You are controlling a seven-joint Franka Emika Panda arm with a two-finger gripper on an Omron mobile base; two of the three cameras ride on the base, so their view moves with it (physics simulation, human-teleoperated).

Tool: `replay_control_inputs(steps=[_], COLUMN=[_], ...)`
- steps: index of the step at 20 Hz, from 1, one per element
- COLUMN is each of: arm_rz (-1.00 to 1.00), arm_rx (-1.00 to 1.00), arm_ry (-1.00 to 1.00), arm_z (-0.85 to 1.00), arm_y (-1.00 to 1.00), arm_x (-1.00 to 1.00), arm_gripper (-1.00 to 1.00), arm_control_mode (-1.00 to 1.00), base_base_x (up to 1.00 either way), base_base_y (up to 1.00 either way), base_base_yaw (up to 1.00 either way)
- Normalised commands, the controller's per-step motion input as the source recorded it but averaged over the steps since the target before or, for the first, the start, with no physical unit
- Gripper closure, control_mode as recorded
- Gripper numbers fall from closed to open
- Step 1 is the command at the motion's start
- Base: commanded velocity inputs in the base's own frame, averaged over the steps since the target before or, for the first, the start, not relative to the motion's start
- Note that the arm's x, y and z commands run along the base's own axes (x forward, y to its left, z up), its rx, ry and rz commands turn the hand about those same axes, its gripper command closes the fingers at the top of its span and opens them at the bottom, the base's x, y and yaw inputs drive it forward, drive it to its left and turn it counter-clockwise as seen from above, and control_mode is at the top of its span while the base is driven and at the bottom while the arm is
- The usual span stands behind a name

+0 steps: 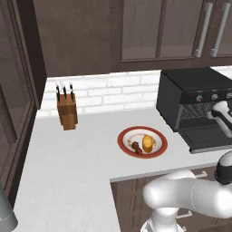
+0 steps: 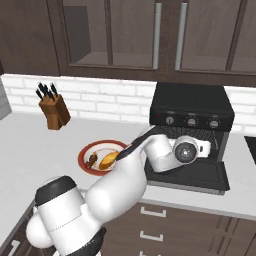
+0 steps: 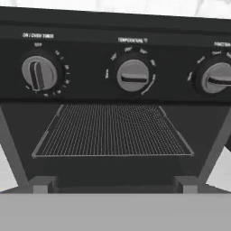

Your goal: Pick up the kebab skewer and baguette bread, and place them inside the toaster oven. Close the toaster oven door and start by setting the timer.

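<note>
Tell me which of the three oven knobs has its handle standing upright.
The left knob, under the timer label on the toaster oven. Its handle stands vertical, while the middle knob and the right knob have theirs lying horizontal.

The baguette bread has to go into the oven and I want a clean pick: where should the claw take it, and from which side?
Probably from above, across its middle. The baguette bread lies flat on the red-rimmed plate, short and stubby, its top exposed. The kebab skewer lies close on one side, so set the fingers clear of it.
</note>
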Motion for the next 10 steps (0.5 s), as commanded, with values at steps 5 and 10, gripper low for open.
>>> replay_control_inputs(steps=[5, 10], arm_rz=[0.23, 0.04], arm_rx=[0.0, 0.0], arm_ry=[0.0, -0.03], arm_z=[-0.16, -0.18], arm_y=[0.0, -0.04], arm_x=[0.17, 0.27], arm_gripper=[-1.0, -1.0], arm_control_mode=[-1.0, -1.0], base_base_x=[0.0, 0.0], base_base_y=[0.0, 0.0], base_base_yaw=[0.0, 0.0])
